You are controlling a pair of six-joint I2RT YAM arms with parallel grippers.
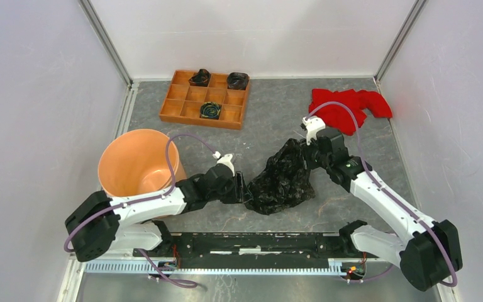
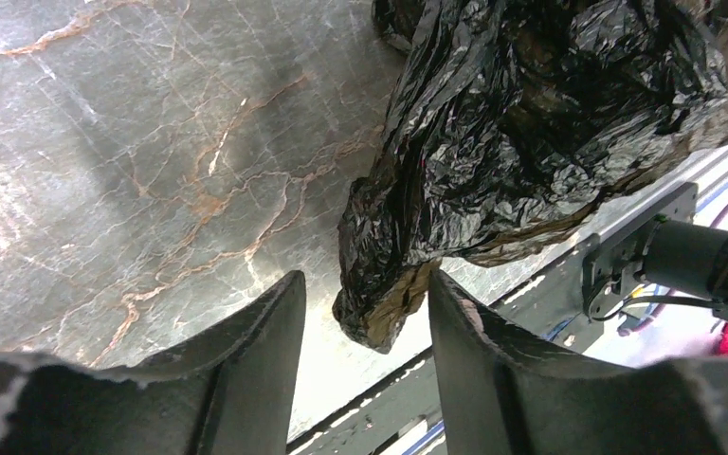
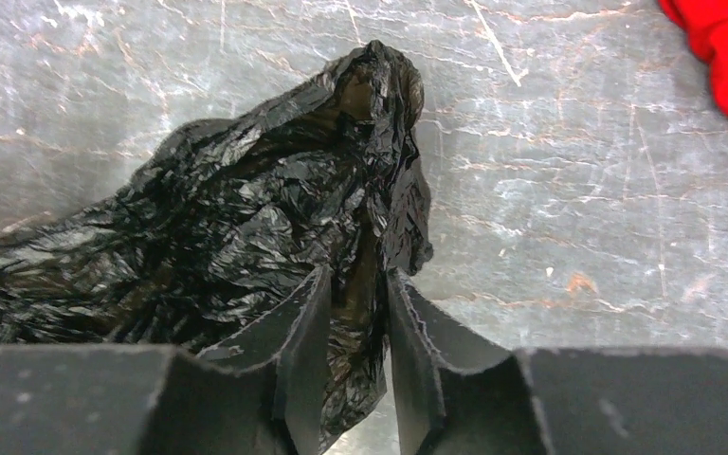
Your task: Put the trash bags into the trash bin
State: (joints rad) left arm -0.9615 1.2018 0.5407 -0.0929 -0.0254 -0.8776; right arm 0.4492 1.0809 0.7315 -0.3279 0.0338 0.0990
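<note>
**A:** Start with the big things. Where does it all sit on the table (image 1: 270, 119)?

**B:** The trash bin (image 1: 137, 162) stands open-mouthed by the left edge, toward the near-left corner. The trash bag (image 1: 283, 179) lies crumpled about mid-table, somewhat nearer the near edge and well apart from the bin. The wooden tray (image 1: 205, 95) is against the far edge, and the red cloth (image 1: 349, 107) is in the far-right corner. Neither touches the bag.

**A:** Which way does the bag run?

**B:** Diagonally. Its long axis goes from a near-left tip to a far-right peak, with one arm at each end.

**A:** And the grippers?

**B:** The right gripper (image 3: 358, 273) is at the far-right end, with its fingers slightly parted around a fold of film. I read that as opening, not a pinch. The left gripper (image 2: 365, 277) is at the near-left tip with its fingers spread. The bag's corner hangs in the gap between them, but nothing is clamped.

**A:** So the coming move?

**B:** I'd judge the left gripper needs to close on that tip. The bin lies left of the bag, on the left arm's side, so the carry goes leftward and the left arm is the nearer one.
</note>
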